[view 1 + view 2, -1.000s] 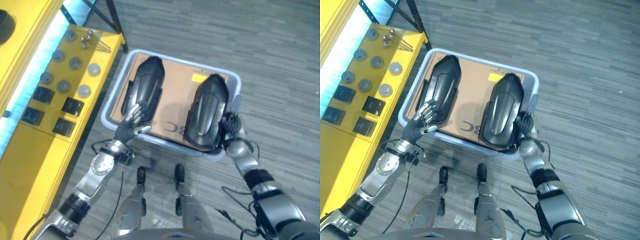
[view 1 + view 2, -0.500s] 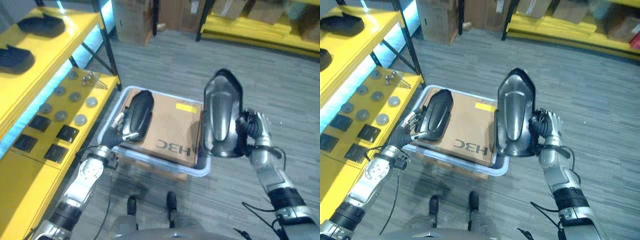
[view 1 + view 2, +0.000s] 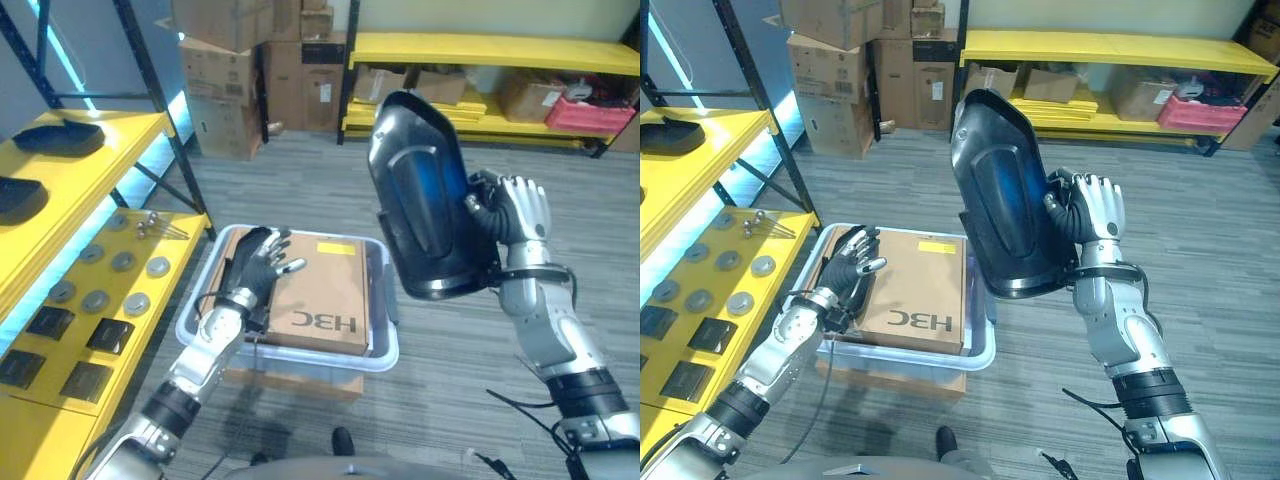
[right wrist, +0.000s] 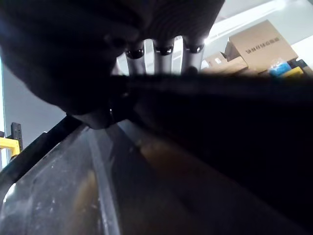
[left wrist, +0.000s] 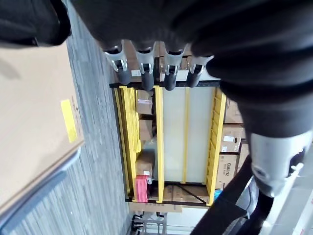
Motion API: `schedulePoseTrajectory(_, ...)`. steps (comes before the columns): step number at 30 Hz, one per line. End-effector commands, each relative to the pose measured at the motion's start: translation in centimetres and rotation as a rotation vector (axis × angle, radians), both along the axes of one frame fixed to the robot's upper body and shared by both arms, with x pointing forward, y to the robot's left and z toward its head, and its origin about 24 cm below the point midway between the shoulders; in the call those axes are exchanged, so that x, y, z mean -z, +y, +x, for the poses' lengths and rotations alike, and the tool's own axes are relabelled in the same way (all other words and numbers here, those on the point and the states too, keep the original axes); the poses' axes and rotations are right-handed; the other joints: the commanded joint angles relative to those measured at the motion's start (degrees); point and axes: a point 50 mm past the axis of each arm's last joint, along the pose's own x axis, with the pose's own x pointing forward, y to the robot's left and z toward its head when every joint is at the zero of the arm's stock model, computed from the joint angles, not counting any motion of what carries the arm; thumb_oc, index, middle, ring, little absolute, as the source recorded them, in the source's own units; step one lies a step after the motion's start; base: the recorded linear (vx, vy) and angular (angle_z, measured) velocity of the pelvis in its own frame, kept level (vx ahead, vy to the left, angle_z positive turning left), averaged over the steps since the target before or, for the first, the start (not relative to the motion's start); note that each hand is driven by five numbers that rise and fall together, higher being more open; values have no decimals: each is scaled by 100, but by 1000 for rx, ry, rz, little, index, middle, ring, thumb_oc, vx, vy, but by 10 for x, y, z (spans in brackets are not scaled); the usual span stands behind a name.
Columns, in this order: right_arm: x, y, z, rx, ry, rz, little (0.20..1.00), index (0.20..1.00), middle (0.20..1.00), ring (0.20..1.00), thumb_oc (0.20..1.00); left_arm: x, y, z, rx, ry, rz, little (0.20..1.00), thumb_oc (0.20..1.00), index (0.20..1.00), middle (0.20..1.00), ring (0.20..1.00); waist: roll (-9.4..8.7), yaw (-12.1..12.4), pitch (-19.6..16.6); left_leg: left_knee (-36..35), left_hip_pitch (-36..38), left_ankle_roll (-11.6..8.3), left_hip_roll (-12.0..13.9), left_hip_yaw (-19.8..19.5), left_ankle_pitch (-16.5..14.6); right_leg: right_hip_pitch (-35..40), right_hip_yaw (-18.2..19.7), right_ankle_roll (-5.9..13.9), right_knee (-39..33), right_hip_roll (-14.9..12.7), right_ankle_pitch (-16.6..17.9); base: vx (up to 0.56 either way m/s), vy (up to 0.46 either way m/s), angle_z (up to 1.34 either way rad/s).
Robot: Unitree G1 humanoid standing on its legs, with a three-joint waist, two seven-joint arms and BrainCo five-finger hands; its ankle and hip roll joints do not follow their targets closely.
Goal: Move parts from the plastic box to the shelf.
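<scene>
One black part (image 3: pixel 425 200) is up in the air beside the plastic box (image 3: pixel 382 350), with the right hand (image 3: pixel 515 215) curled round its edge and holding it nearly upright. The left hand (image 3: pixel 262 268) hovers over the box's left side with its fingers spread and relaxed, holding nothing; a second dark part (image 3: pixel 832 285) seems to lie under it on the cardboard box (image 3: pixel 325 295). More black parts (image 3: pixel 55 140) rest on the yellow shelf (image 3: pixel 60 180) to the left

glossy black part (image 3: pixel 425 195), pale blue box (image 3: pixel 385 350), yellow shelf (image 3: pixel 70 190)
</scene>
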Motion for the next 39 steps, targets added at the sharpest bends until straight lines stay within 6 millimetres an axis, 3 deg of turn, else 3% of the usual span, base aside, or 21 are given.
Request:
schedulePoseTrajectory(1, -43, 22, 1, -95, -226, -51, 200, 200, 200, 200, 200, -17, -21, 22, 49, -33, -48, 1000, 1000, 1000, 1000, 1000, -46, 162, -296, 479, 426, -249, 181, 291, -1069, 415, -119, 552, 782, -3, -1597, -12, 5, -16)
schedulePoseTrajectory(3, -43, 22, 2, -95, -226, -52, 200, 200, 200, 200, 200, -17, -21, 22, 49, -34, -49, 1000, 1000, 1000, 1000, 1000, -42, 161, -289, 476, 431, -249, 181, 294, -1068, 418, -117, 552, 781, -1, -1597, -9, 5, -7)
schedulePoseTrajectory(9, -45, 67, 5, -276, -250, -16, 200, 200, 200, 200, 200, -37, -55, 31, 133, -48, -120, 1000, 1000, 1000, 1000, 1000, 21, 83, -277, 431, 467, -262, 185, 342, -990, 422, -147, 545, 776, -16, -1559, -10, 6, -2)
schedulePoseTrajectory(14, -47, 86, 3, -352, -260, 20, 200, 200, 200, 200, 200, -40, -65, 35, 138, -49, -119, 1000, 1000, 1000, 1000, 1000, 26, 66, -262, 423, 457, -254, 177, 351, -974, 416, -155, 545, 783, -29, -1548, 0, 0, 0)
schedulePoseTrajectory(15, -48, 97, -1, -406, -269, 57, 200, 200, 200, 200, 200, -43, -71, 36, 145, -47, -123, 1000, 1000, 1000, 1000, 1000, 35, 59, -247, 428, 446, -251, 171, 356, -966, 398, -173, 549, 798, -35, -1545, 0, 0, 0)
schedulePoseTrajectory(17, -48, 97, -1, -406, -269, 57, 200, 200, 200, 200, 200, -43, -71, 36, 145, -47, -123, 1000, 1000, 1000, 1000, 1000, 35, 59, -247, 428, 446, -251, 171, 356, -966, 398, -173, 549, 798, -35, -1545, 0, 0, 0)
schedulePoseTrajectory(20, -45, 125, -12, -582, -243, 238, 200, 200, 200, 200, 200, -45, -81, 38, 117, -28, -167, 1000, 1000, 1000, 1000, 1000, 49, 16, -197, 443, 392, -238, 162, 354, -932, 323, -162, 547, 841, -57, -1523, -48, 7, -1)
schedulePoseTrajectory(23, -43, 129, -14, -612, -231, 274, 200, 200, 200, 200, 200, -47, -81, 40, 102, -28, -177, 1000, 1000, 1000, 1000, 1000, 44, 12, -180, 447, 375, -236, 163, 349, -929, 294, -159, 545, 861, -57, -1522, -29, -2, -2)
schedulePoseTrajectory(24, -39, 141, -19, -690, -195, 334, 200, 200, 200, 200, 200, -50, -80, 38, 82, -43, -206, 887, 887, 887, 887, 887, 41, 12, -150, 456, 344, -232, 160, 355, -919, 247, -138, 545, 875, -59, -1514, -59, 6, -1)
schedulePoseTrajectory(25, -34, 148, -22, -734, -162, 369, 200, 200, 200, 200, 200, -52, -80, 37, 68, -57, -221, 200, 200, 200, 200, 200, 32, 24, -127, 465, 317, -229, 163, 372, -912, 216, -128, 545, 884, -63, -1508, -72, 6, -3)
schedulePoseTrajectory(31, -26, 155, -21, -770, -113, 388, 200, 200, 200, 200, 200, -54, -75, 36, 50, -79, -243, 200, 200, 200, 200, 200, 16, 26, -110, 469, 296, -239, 172, 407, -896, 173, -136, 544, 908, -65, -1503, -26, 0, -10)
schedulePoseTrajectory(37, -24, 157, -20, -793, -103, 413, 200, 200, 200, 200, 200, -62, -69, 35, 53, -191, -137, 200, 200, 200, 200, 200, 4, 31, -128, 457, 287, -252, 173, 406, -882, 156, -150, 551, 930, -73, -1511, -17, -5, -4)
schedulePoseTrajectory(39, -23, 156, -21, -810, -96, 419, 200, 200, 200, 200, 200, -65, -64, 34, 49, -284, -21, 200, 200, 200, 200, 200, -2, 47, -134, 448, 287, -254, 180, 398, -877, 158, -161, 546, 934, -74, -1519, 0, 0, 0)
